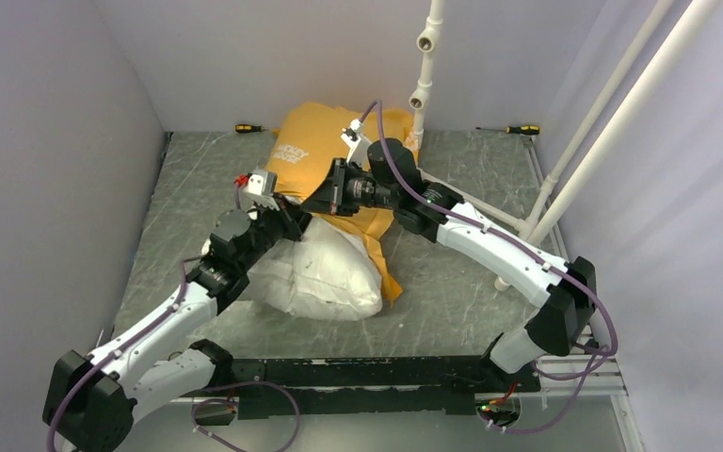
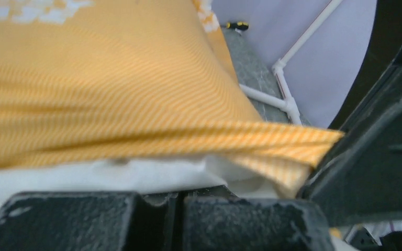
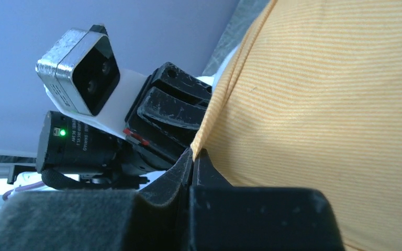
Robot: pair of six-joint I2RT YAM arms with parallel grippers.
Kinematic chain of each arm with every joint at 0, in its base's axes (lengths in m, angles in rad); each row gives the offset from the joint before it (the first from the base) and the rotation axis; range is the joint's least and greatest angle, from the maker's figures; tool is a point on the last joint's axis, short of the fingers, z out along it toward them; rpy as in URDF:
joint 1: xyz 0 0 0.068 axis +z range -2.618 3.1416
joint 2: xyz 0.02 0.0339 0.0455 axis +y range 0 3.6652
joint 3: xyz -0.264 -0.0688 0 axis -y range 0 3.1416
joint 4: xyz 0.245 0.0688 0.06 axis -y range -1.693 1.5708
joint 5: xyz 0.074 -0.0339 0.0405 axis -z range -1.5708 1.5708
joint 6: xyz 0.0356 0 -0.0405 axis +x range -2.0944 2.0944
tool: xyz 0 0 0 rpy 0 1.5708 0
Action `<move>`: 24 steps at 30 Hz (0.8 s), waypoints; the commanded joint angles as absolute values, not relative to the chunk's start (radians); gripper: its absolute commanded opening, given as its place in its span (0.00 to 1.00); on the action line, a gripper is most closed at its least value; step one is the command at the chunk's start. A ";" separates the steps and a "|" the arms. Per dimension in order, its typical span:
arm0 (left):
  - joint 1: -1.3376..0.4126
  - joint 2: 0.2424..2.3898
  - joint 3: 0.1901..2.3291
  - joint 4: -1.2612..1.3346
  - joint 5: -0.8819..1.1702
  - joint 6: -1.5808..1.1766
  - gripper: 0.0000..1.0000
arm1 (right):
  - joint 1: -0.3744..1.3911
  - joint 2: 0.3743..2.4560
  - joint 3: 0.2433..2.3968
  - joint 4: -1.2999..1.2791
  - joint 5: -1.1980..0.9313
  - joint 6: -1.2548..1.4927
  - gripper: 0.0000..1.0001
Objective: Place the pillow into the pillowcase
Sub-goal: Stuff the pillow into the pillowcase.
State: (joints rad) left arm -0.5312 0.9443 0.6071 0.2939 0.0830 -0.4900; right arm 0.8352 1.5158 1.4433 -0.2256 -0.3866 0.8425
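Observation:
The orange-yellow pillowcase (image 1: 309, 151) lies at the back of the table, drawn over the far end of the white pillow (image 1: 325, 275). The pillow's near half sticks out toward me. My right gripper (image 1: 323, 201) is shut on the pillowcase hem (image 3: 201, 138), and the orange cloth fills the right half of that wrist view. My left gripper (image 1: 292, 215) sits at the case's mouth, right beside the other one. In the left wrist view its jaws (image 2: 180, 201) are shut, with white pillow fabric (image 2: 136, 175) caught at the tips under the orange hem (image 2: 272, 141).
Two screwdrivers lie at the back edge, one on the left (image 1: 249, 127) and one on the right (image 1: 523, 129). A white pipe frame (image 1: 424, 75) rises behind the pillowcase and runs along the right side. Walls close in on three sides.

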 commanded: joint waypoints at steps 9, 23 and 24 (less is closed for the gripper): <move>-0.521 1.210 0.389 1.547 -0.173 -0.183 0.00 | 1.128 1.536 1.673 0.096 -0.719 1.032 0.00; -0.413 1.240 0.566 1.158 -0.167 -0.020 0.00 | 1.207 1.441 1.644 -0.251 -0.475 0.829 0.00; -0.400 1.238 0.588 1.082 -0.161 -0.030 0.00 | 1.182 1.431 1.611 -0.300 -0.426 0.813 0.00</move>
State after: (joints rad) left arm -0.4854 1.2263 0.4068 1.3136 -0.0879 -0.0990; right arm 1.0164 1.6089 1.6344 -0.2222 -0.1081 0.8299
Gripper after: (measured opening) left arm 0.025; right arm 0.010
